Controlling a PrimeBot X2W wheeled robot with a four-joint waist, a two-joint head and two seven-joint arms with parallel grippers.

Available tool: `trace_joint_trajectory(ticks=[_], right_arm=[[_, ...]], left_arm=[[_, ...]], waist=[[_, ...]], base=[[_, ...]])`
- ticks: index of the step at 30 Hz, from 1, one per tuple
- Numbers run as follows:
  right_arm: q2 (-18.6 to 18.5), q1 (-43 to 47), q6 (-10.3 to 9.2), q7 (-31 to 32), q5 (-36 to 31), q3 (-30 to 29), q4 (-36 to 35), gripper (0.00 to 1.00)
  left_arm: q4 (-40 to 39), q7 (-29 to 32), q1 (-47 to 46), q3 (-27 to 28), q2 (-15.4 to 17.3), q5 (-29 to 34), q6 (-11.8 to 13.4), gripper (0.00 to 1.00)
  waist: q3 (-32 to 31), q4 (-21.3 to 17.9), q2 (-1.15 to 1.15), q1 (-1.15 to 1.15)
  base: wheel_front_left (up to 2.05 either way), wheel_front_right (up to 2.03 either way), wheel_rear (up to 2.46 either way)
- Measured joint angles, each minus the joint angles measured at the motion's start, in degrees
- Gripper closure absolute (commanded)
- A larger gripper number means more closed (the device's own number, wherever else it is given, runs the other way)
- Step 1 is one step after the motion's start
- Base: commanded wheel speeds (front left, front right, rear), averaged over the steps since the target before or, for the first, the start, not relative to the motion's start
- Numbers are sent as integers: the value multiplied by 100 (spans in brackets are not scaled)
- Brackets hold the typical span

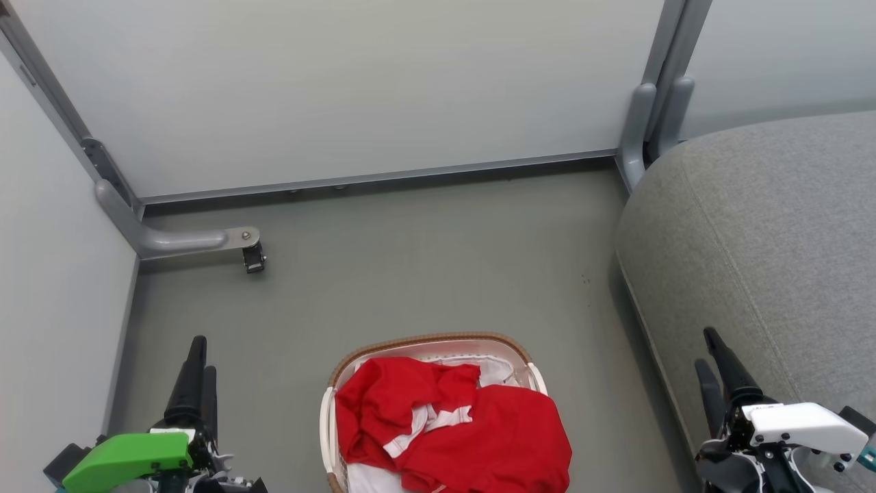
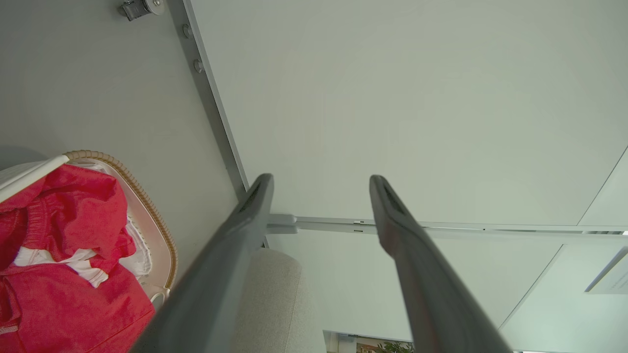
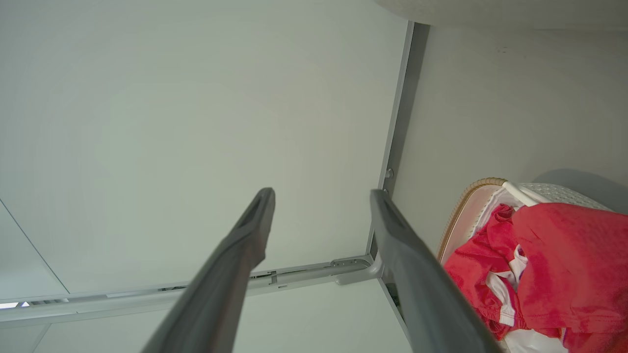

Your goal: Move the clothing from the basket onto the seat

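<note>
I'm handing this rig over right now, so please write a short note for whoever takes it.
Left gripper: open, empty, left of the basket.
Right gripper: open, empty, by the seat edge.
Clothing: heaped in the basket on the floor, spilling over its rim.
Done: nothing on the seat yet.
Left: lift the clothing onto the seat.

soft red cloth clothing (image 1: 479,431), woven-rimmed plastic basket (image 1: 428,340), matt fabric seat (image 1: 766,226)

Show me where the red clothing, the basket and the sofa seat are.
clothing (image 1: 506,431): head view, broad red fabric on the heap's right.
basket (image 1: 431,337): head view, far part of the brown woven rim.
seat (image 1: 773,226): head view, bare grey cushion top.
</note>
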Motion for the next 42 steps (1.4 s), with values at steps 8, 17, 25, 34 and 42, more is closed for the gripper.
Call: trace_joint_trajectory(ticks=[8, 17, 25, 34, 42], right_arm=[[-2, 59, 0, -203, -346, 14, -49, 0], [-19, 59, 0, -410, -1147, -37, -180, 0], [-30, 81, 0, -577, -2503, 52, -583, 0], [-36, 182, 0, -756, -3664, 182, -736, 0], [-42, 226, 0, -901, -4568, 354, -734, 0]], left_arm=[[-253, -208, 84, -136, 1, 392, 60, 0], [-625, -407, 172, -252, 4, 1250, 271, 0], [-805, -586, 220, -401, 5, 2174, 375, 0], [-922, -758, 302, -542, 8, 3349, 480, 0], [-973, -904, 342, -677, 9, 4311, 556, 0]], waist=[[-7, 0, 0, 0], [-8, 1, 0, 0], [1, 6, 0, 0], [10, 14, 0, 0], [12, 26, 0, 0]], base=[[0, 0, 0], [0, 0, 0], [0, 0, 0], [0, 0, 0], [0, 0, 0]])
